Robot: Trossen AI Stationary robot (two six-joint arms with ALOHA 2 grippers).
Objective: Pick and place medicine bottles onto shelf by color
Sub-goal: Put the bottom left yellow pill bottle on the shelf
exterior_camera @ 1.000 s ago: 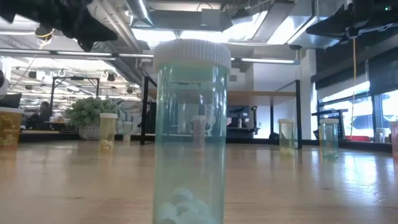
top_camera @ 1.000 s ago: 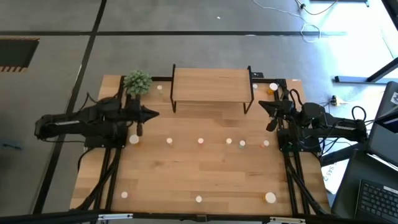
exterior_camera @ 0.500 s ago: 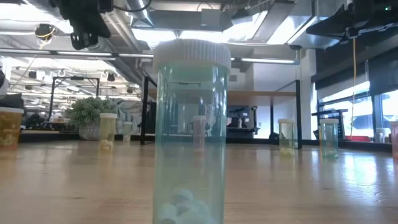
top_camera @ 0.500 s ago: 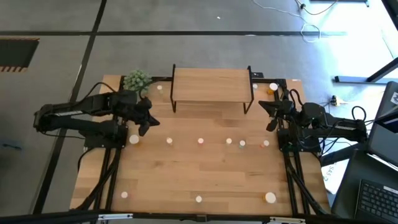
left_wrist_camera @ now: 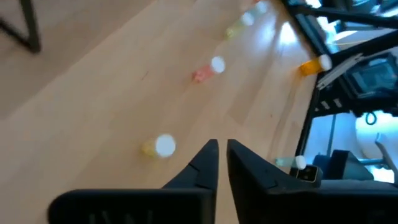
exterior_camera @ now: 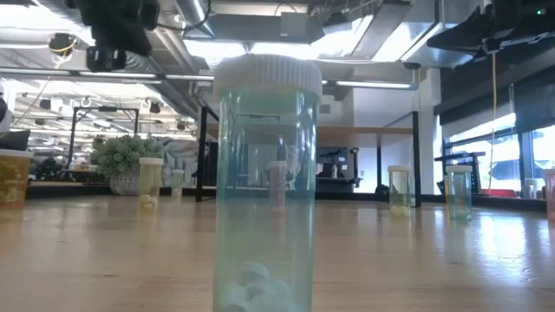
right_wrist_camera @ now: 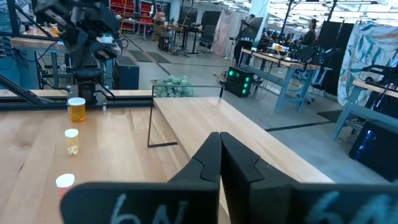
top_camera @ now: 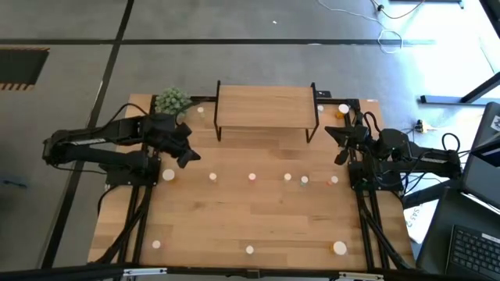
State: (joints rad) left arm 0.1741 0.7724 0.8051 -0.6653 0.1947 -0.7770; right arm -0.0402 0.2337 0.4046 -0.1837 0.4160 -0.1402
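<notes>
The shelf stands on thin black legs at the table's far middle, and nothing lies on its top. Tiny bottles stand in a row across the table's middle, among them a yellowish one and a pink one. A teal bottle stands right in front of the low camera. My left gripper hangs above the table left of the row, slanting down, with a narrow gap between its fingers and nothing in it. My right gripper waits shut at the right, pointing level.
A green spiky plant sits at the far left corner beside the shelf. More bottles stand near the front edge, with an orange one at the front right and another beside the shelf's right leg. Black frame rails run along both sides.
My left arm has lifted its elbow, and its wrist has rolled and tipped. The gripper, level a second ago, now slants down over the table near the left end of the bottle row. No bottle has moved.
</notes>
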